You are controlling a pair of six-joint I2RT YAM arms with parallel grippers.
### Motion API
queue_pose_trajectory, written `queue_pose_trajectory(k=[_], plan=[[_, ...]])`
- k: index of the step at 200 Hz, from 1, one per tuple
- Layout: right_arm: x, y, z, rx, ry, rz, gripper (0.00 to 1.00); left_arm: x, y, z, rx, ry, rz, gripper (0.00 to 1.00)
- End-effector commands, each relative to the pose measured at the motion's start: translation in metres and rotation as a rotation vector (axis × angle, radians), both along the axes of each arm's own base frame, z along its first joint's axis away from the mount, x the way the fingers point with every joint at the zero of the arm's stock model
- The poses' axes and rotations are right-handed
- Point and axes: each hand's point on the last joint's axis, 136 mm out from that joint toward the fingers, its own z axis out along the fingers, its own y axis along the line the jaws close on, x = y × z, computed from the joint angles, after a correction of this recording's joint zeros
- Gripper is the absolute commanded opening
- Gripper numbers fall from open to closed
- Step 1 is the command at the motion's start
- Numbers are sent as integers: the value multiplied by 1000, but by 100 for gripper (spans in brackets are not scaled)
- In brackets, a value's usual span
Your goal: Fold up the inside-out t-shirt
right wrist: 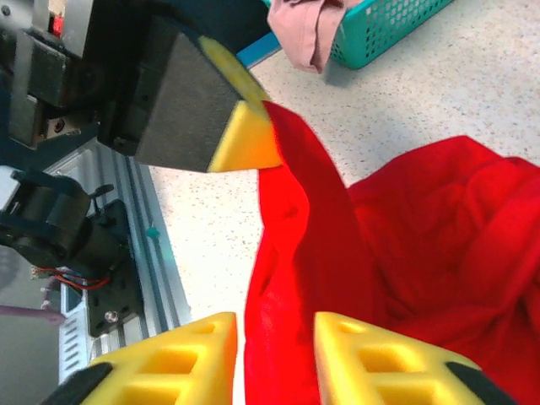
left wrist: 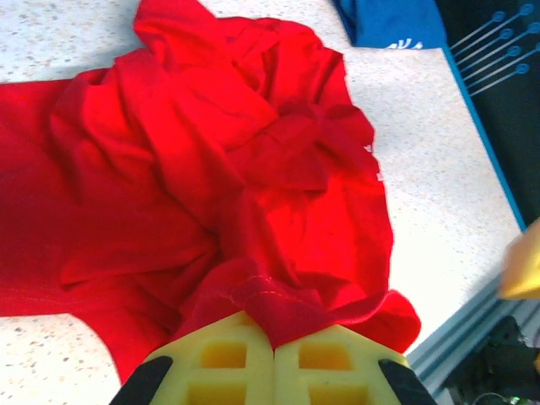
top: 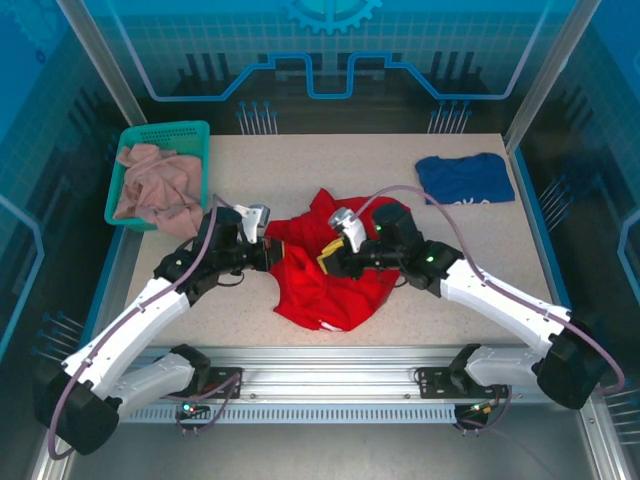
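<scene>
Currently: the bright red cloth inside-out t-shirt [top: 330,285] lies crumpled in a heap at the table's centre, nearer the near edge, on the speckled beige tabletop [top: 300,165].

Left gripper [left wrist: 274,336]: yellow fingers [left wrist: 228,354] pressed together, clamped on a bunched red fold at the heap's left side. From above it [top: 272,254] sits at the shirt's left edge.

Right gripper [right wrist: 274,359]: yellow fingers [right wrist: 190,359] apart, a raised strand of red cloth running through the gap. A sliver of table shows between one pad and the cloth. From above it [top: 328,262] is over the middle of the heap, close to the left gripper.

Surroundings: teal plastic mesh basket [top: 195,135] at the far left corner, with a crumpled pale pinkish-beige garment [top: 155,185] spilling over its near rim. Flat dark blue t-shirt [top: 465,178] at far right, well apart from the red heap. Both arms cross over the near part of the table, covering parts of the shirt from above.
</scene>
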Motion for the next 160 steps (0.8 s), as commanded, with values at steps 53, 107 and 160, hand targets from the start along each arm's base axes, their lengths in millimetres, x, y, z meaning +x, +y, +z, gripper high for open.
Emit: queue_pose_trajectory(k=[53,107,160], plan=[[25,32,-42,-257,-94,-80,48,-5,-10,27,-66,-45,-51,0],[25,25,-6,59,161,-21,0,41,31,11,133,-123,215,10],[53,14,-1,238,355,-128,0,56,27,-2,195,-62,226,36]])
